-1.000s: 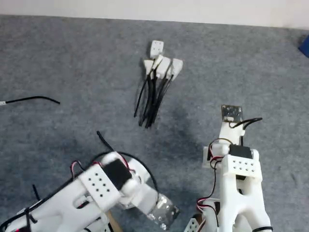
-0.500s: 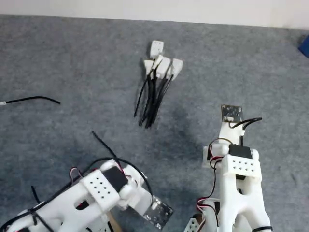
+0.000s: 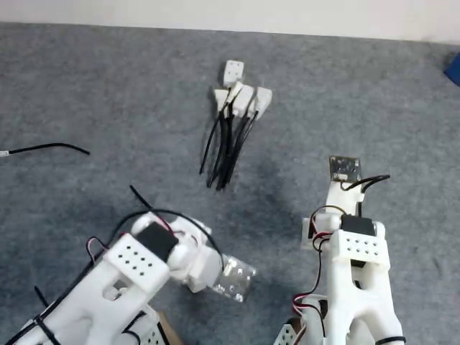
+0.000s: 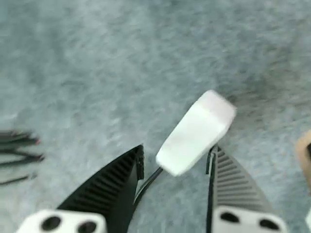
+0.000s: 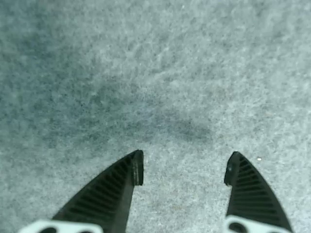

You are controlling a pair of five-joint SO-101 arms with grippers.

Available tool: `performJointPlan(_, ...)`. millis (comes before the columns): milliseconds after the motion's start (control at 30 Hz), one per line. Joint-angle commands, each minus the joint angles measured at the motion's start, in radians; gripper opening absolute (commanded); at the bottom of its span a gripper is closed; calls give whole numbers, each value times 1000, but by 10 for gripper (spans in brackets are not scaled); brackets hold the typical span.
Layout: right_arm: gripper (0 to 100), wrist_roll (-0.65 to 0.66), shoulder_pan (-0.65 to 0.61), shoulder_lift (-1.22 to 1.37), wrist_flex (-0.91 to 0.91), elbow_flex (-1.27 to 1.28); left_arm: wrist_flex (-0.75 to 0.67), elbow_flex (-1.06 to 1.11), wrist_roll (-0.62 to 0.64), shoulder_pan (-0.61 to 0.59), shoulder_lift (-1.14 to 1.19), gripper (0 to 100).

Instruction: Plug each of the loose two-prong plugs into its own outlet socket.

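Jaws on the left arm are open around a white two-prong plug. It sits tilted between them, on the grey tabletop, with its black cord trailing back between the jaws. On my right arm the jaws are spread wide with nothing in them, hanging over bare grey surface. Toward the far edge from my arms I see a bunch of white connector blocks with black cords fanned out, one more white block just beyond them, and a stray black wire well off to the left.
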Motion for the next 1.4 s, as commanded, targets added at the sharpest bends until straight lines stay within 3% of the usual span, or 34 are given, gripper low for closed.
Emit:
performJointPlan(0, 272, 14, -12, 1, -7, -8, 14, -150, -209, -64, 140, 210)
performJointPlan(233, 272, 14, -12, 1, -7, -8, -212, -309, -34, -88, 550, 210)
performJointPlan(367, 272, 14, -12, 1, -7, -7, -219, -417, 9, -82, 641, 210)
performJointPlan(800, 272, 14, -15, 1, -7, -5, 235, -464, 17, -77, 243, 210)
performJointPlan(900, 272, 14, -15, 1, -7, -5, 264, -390, 51, -39, 182, 210)
performJointPlan(1133, 272, 14, -12, 1, -7, -7, 58, -163, 51, 18, 174, 186)
performJointPlan(1367, 272, 14, -12, 1, -7, -7, -87, -107, 51, 27, 176, 186)
